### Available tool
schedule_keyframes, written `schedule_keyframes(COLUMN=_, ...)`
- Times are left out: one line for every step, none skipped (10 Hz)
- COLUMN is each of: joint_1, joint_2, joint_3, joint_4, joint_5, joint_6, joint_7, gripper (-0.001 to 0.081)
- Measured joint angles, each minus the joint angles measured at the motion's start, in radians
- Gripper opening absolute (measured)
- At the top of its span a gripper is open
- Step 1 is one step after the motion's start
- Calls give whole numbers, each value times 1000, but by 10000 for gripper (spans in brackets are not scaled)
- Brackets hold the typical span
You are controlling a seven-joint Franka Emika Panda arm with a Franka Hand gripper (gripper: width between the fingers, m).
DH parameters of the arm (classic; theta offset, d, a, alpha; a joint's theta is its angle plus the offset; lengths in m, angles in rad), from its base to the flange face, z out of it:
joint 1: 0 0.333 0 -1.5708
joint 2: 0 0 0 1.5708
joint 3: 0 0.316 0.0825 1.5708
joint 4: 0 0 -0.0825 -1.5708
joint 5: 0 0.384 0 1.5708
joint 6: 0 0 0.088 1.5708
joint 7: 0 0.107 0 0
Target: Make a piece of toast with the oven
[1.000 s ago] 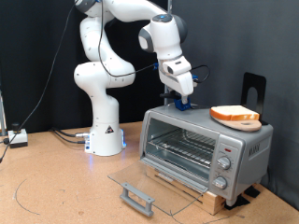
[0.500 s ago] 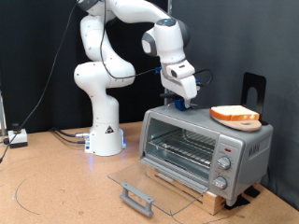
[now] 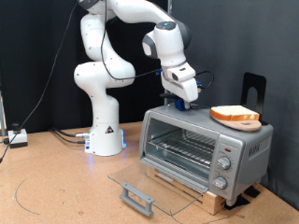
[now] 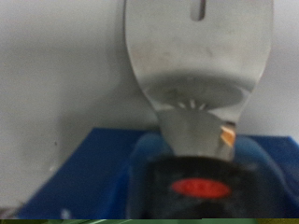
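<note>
In the exterior view the toaster oven (image 3: 206, 149) sits on a wooden slatted base (image 3: 196, 191) towards the right of the desk (image 3: 56, 187), its glass door (image 3: 140, 182) dropped flat forwards and the wire rack (image 3: 182, 149) bare inside. The piece of toast (image 3: 235, 114) lies on a round wooden plate (image 3: 234, 119) on the oven's roof, towards the right end, close to the roof's right edge. The gripper (image 3: 183, 101) hangs just above the roof's left rear part, well apart from the toast, with open roof between them. A dark upright stand (image 3: 254, 89) rises behind the plate. Room is free left of the oven as far as the arm's white base (image 3: 105, 140). The fingers are too small here to tell whether they are apart or together.

In the wrist view a metal spatula blade (image 4: 198, 65) with a slot at its cut-off upper edge fills the middle, its neck running into a black handle (image 4: 201, 182) with a red oval mark. A blue part (image 4: 84, 173) lies behind the handle, blurred. The fingers themselves do not show clearly, so I cannot tell how they stand.
</note>
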Motion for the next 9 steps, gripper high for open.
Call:
schedule_keyframes(joint_1=0, joint_2=0, joint_3=-1, joint_4=0, joint_5=6, joint_6=3, joint_7=-5, gripper=526)
schedule_keyframes(joint_1=0, joint_2=0, joint_3=-3, joint_4=1, joint_5=13, joint_6=7, joint_7=-7, gripper=394)
schedule_keyframes(joint_1=-1, joint_2=-1, joint_3=-6, joint_4=1, joint_5=20, joint_6=11, joint_7=-7, gripper=396)
schedule_keyframes(joint_1=-2, joint_2=-4, joint_3=-11, joint_4=1, joint_5=24, joint_6=15, joint_7=-7, gripper=396)
schedule_keyframes(joint_1=-2, joint_2=-11, joint_3=-25, joint_4=1, joint_5=32, joint_6=16, joint_7=-8, gripper=397)
schedule_keyframes(joint_1=-2, joint_2=-23, joint_3=-50, joint_4=1, joint_5=40, joint_6=15, joint_7=-16, gripper=397)
schedule_keyframes(joint_1=-2, joint_2=-41, joint_3=-87, joint_4=1, joint_5=44, joint_6=6, joint_7=-30, gripper=397)
schedule_keyframes(joint_1=-3, joint_2=-66, joint_3=-130, joint_4=1, joint_5=44, joint_6=-18, joint_7=-47, gripper=397)
schedule_keyframes(joint_1=-4, joint_2=-93, joint_3=-170, joint_4=2, joint_5=36, joint_6=-49, joint_7=-62, gripper=397)
